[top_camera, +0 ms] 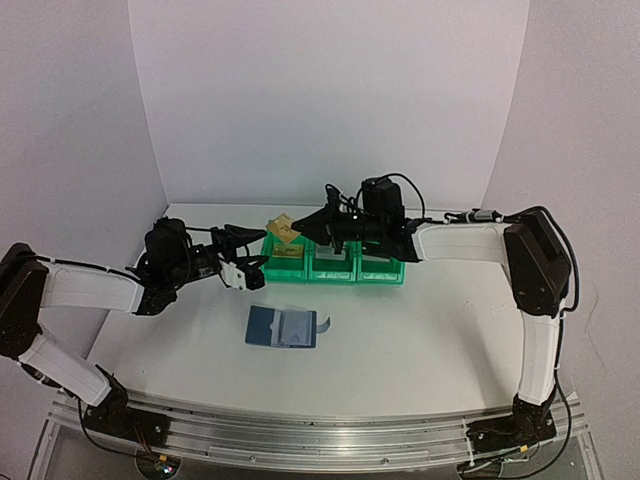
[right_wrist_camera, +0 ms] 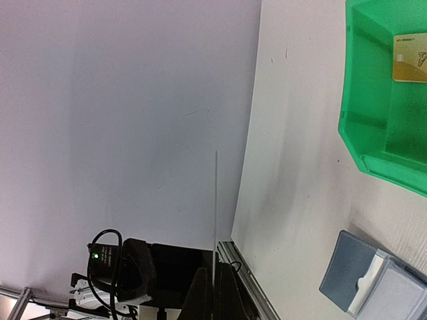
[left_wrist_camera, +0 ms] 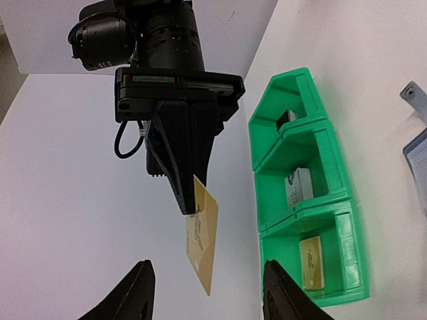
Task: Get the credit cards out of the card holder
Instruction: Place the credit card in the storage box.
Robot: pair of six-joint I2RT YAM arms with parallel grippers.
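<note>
The blue card holder [top_camera: 283, 327] lies open on the table, pale sleeves showing; it also shows in the right wrist view [right_wrist_camera: 363, 280] and at the edge of the left wrist view [left_wrist_camera: 419, 157]. My right gripper [top_camera: 304, 232] is shut on a tan-gold credit card [top_camera: 285, 233] and holds it in the air over the leftmost green bin [top_camera: 283, 266]. The left wrist view shows this card [left_wrist_camera: 202, 237] hanging from the right fingers [left_wrist_camera: 181, 173]. In the right wrist view the card is an edge-on line [right_wrist_camera: 215, 200] between my shut fingertips [right_wrist_camera: 215, 290]. My left gripper [top_camera: 248, 256] is open and empty [left_wrist_camera: 210, 297], just left of the card.
Three joined green bins stand in a row at mid-table. One holds a tan-gold card [left_wrist_camera: 311, 263], the middle one a silver-grey card [left_wrist_camera: 298, 188], the far one a black card [left_wrist_camera: 288, 117]. The wallet's snap strap [top_camera: 324, 322] points right. White walls close in behind.
</note>
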